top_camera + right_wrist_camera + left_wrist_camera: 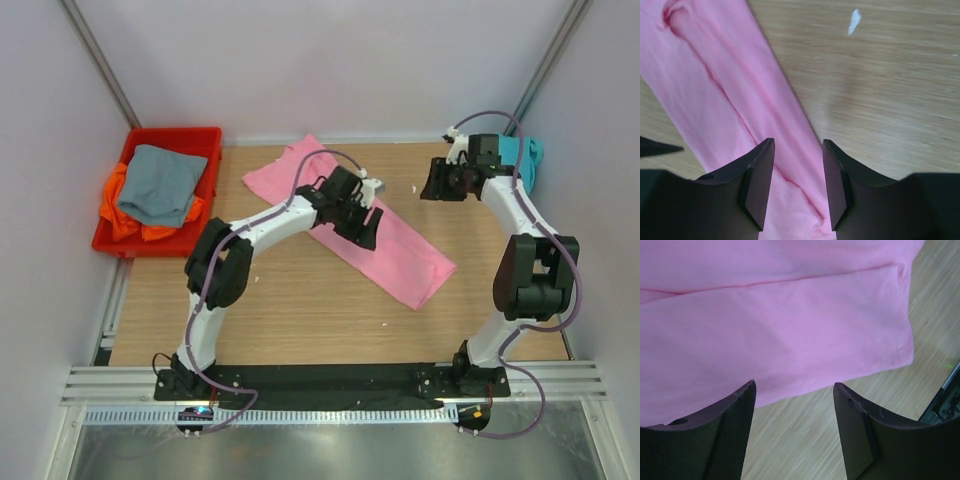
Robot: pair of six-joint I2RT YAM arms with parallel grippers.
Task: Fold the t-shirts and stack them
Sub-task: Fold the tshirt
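The pink t-shirt (400, 255) lies flat on the pale wood-grain table (300, 330). It is folded into a long, narrow strip that runs diagonally from the upper centre of the top view down towards the right. The cloth is soft and matte. A lengthwise crease shows in both wrist views, and a stitched hem runs along its short end.

The left gripper (795, 384) hangs over the middle of the strip. Its dark jaws are spread, with nothing between them but the shirt's edge and the wood below. One finger (735, 435) has a finely meshed inner pad.

The right gripper (797, 142) is at the upper right of the top view, clear of the strip's long edge. Its jaws are also apart and hold nothing.

A small white scrap (854, 21) lies on the wood.

At the upper left, a red plastic bin (205, 140) holds a rumpled grey t-shirt (160, 185) on top of an orange t-shirt (125, 222) that spills over its rim. A teal t-shirt (527, 160) is bunched against the wall behind the right arm.

Bare wood is visible below the strip and to its right, and white walls close in on three sides.
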